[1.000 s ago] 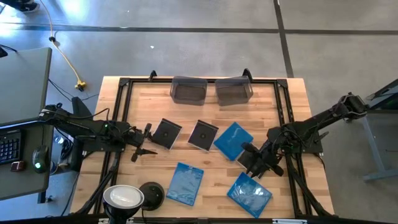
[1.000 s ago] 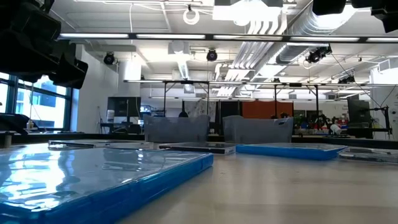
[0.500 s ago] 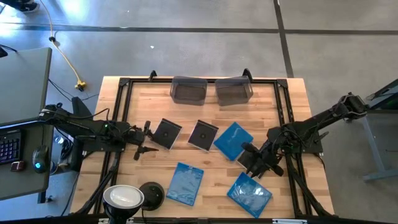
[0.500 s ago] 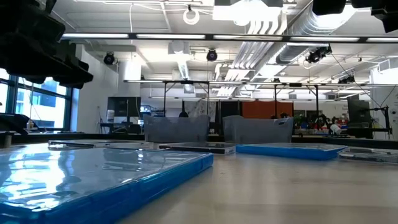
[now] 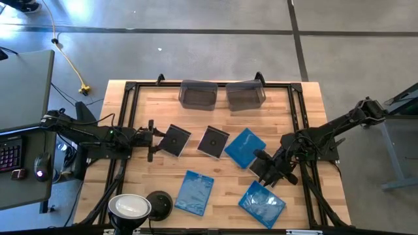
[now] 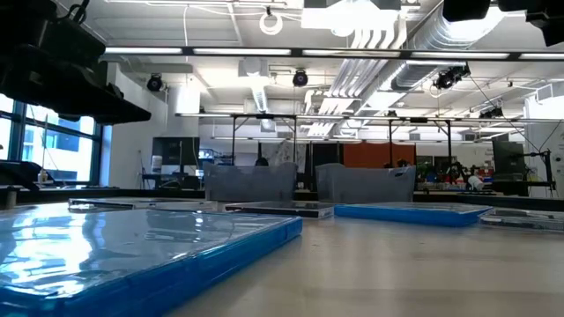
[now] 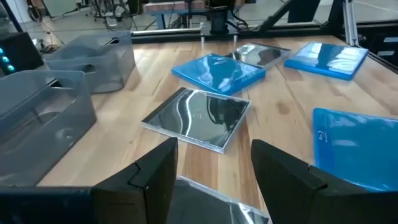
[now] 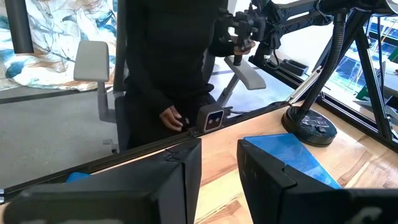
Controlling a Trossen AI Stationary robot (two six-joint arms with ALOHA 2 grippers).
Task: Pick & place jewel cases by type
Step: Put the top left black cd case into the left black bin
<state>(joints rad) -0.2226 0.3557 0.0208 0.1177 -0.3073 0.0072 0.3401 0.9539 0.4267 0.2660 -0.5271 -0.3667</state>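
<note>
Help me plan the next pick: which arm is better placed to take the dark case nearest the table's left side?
Left. The left gripper sits open right beside that dark case, whose edge shows between its fingers. The right gripper is across the table, by the blue cases.

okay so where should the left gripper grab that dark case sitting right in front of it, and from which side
Take the leftmost dark case by its near corner and the thin edges beside it, coming in low from the table's left side, where the open left gripper already faces it. The case lies flat on the wooden table and turned like a diamond, so probably only its slim rim offers a pinch.
</note>
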